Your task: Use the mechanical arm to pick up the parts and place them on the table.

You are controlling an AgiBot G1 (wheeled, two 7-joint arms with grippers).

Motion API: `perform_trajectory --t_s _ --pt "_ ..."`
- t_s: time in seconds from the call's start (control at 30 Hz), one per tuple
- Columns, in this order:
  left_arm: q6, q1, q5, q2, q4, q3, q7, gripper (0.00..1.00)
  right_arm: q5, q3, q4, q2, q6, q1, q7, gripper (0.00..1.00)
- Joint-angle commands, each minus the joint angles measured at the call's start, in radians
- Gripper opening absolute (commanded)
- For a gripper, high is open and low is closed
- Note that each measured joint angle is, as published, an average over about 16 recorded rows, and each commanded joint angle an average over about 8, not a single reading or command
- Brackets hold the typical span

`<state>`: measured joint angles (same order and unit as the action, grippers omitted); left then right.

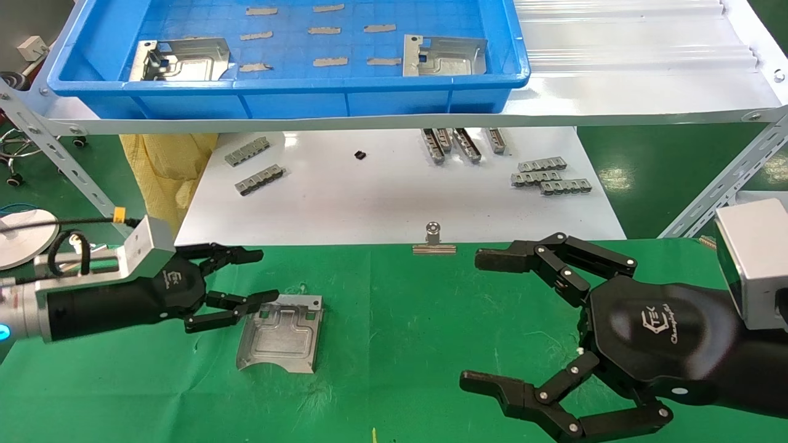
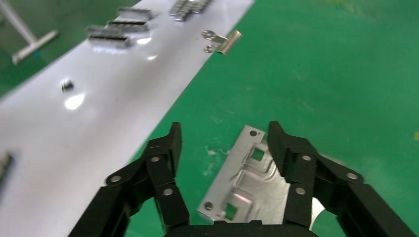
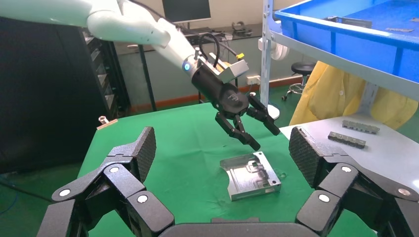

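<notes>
One silver part [image 1: 280, 332] lies flat on the green table; it also shows in the left wrist view [image 2: 252, 187] and the right wrist view [image 3: 249, 175]. My left gripper [image 1: 261, 275] is open and empty, just above the part's left far corner, apart from it. It shows in its own view [image 2: 224, 133] and from the right wrist [image 3: 264, 138]. My right gripper [image 1: 477, 320] is open wide and empty over the green table to the right [image 3: 223, 148]. Two more parts, one at the left [image 1: 178, 59] and one at the right [image 1: 443, 55], lie in the blue bin.
The blue bin [image 1: 492, 92] sits on a raised shelf at the back, with several thin grey strips [image 1: 329, 61] in it. Small grey notched bars [image 1: 548, 175] lie on the white board [image 1: 369, 197]. A binder clip [image 1: 434, 240] holds the green cloth's far edge. A slanted shelf brace [image 1: 726, 178] stands at the right.
</notes>
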<state>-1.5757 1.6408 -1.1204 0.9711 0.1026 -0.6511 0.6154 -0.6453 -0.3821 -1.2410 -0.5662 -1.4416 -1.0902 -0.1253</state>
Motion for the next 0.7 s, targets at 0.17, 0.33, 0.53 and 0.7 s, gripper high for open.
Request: perform_trajectory --t_s 0.17,0.33,0.53,0.7 --pt "0.000 -0.034 0.036 -0.005 0.031 0.029 -0.046 1.00 0.000 0.000 0.000 0.000 0.000 0.000 0.000 1.00" --pt "0.001 -0.027 0.031 -0.006 0.019 0.024 -0.040 1.00 0.000 0.000 0.000 0.000 0.000 0.000 0.000 1.00" --pt "0.005 -0.052 0.047 -0.023 -0.052 0.039 -0.076 1.00 0.000 0.000 0.000 0.000 0.000 0.000 0.000 1.00" --pt "0.011 -0.095 0.076 -0.052 -0.166 0.067 -0.138 1.00 0.000 0.000 0.000 0.000 0.000 0.000 0.000 1.00"
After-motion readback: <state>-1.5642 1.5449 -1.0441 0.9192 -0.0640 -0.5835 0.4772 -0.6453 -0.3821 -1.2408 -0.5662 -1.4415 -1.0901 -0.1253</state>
